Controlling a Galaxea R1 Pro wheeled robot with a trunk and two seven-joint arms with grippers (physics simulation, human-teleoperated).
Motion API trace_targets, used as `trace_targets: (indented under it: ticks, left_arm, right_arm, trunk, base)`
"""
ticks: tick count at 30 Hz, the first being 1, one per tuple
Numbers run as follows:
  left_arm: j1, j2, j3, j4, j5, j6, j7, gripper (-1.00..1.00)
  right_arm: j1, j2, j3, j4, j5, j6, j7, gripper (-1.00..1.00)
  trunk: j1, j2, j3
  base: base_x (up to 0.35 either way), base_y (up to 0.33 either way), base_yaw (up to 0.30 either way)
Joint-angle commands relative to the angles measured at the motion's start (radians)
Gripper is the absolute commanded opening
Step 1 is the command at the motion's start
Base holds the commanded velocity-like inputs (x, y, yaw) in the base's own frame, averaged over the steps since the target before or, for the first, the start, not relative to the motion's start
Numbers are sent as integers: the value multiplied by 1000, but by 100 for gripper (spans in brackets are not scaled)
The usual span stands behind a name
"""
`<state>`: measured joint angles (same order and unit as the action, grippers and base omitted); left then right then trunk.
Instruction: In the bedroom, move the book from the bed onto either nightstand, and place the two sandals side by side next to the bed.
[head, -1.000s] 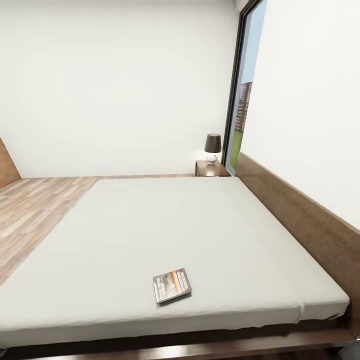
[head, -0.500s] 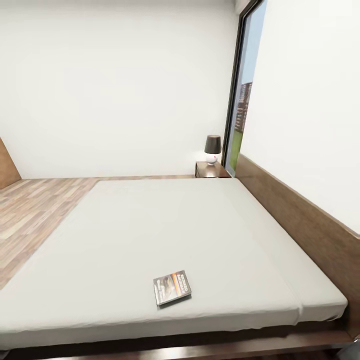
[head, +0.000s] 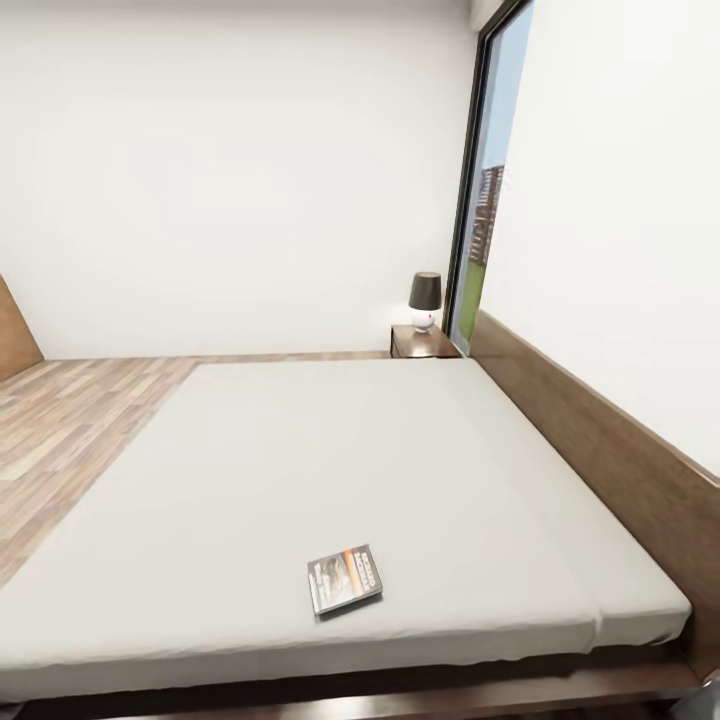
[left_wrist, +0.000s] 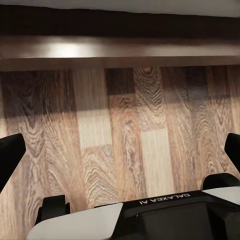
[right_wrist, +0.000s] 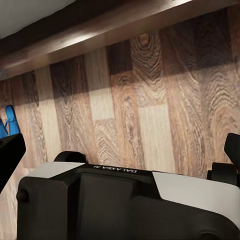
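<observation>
Approach phase, parked at the bed's near edge, book not yet picked.

The book (head: 345, 579) lay flat on the bed (head: 300, 470) mattress at about 6 o'clock in the head view, near the front edge. The nightstand (head: 425, 340) with a lamp (head: 425, 297) sat far off at 1 o'clock by the headboard (head: 600, 440). The left gripper (left_wrist: 120, 155) and right gripper (right_wrist: 120, 150) both hung over the wood floor (left_wrist: 125, 130), fingers spread wide, nothing held. A blue sandal (right_wrist: 9, 125) edge showed in the right wrist view. Next move likely called for raising an arm over the mattress to grasp the book.
</observation>
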<state>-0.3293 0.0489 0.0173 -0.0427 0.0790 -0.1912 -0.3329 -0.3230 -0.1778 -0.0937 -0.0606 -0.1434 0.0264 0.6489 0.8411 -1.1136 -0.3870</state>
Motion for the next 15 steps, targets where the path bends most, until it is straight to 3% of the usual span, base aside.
trace_targets:
  ticks: [1, 15]
  left_arm:
    - [-1, 0, 1, 1, 8, -1, -6, 100]
    - [-1, 0, 1, 1, 8, -1, -6, 100]
  right_arm:
    - [-1, 0, -8, 1, -1, 3, 5, 100]
    - [-1, 0, -8, 1, -1, 3, 5, 100]
  trunk:
    - [-4, 7, 2]
    - [-58, 105, 46]
  base:
    - [0, 0, 0]
    - [0, 0, 0]
